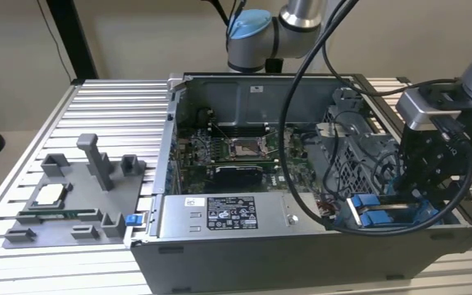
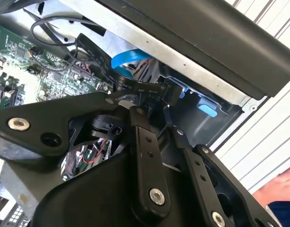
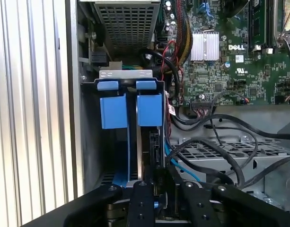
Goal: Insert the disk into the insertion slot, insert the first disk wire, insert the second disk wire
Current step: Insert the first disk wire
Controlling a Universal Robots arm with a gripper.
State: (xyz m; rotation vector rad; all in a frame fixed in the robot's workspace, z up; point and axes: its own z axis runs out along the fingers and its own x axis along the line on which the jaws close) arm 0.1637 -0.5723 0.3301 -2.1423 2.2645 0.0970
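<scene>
In the exterior view my black gripper (image 1: 420, 184) reaches down into the near corner of the open computer case on the exterior view's right, over the insertion slot (image 1: 380, 212) with its blue rails. In the first wrist view the disk (image 3: 144, 142) stands edge-on inside the slot (image 3: 114, 142), and its blue carrier tab (image 3: 149, 109) is at the bay's end. My gripper (image 2: 152, 106) is shut on the black connector (image 2: 161, 90) of a flat black disk wire (image 2: 95, 52), right at the disk's end. A light blue wire (image 2: 128, 59) runs behind it.
The motherboard (image 3: 239, 56) and loose black cables (image 3: 220, 142) lie beside the bay. A perforated metal cage (image 3: 128, 21) sits beyond it. A grey labelled power-supply box (image 1: 219, 215) fills the case front. A grey parts fixture (image 1: 72, 203) stands on the table at the exterior view's left. A person's hand (image 2: 277, 189) is outside the case.
</scene>
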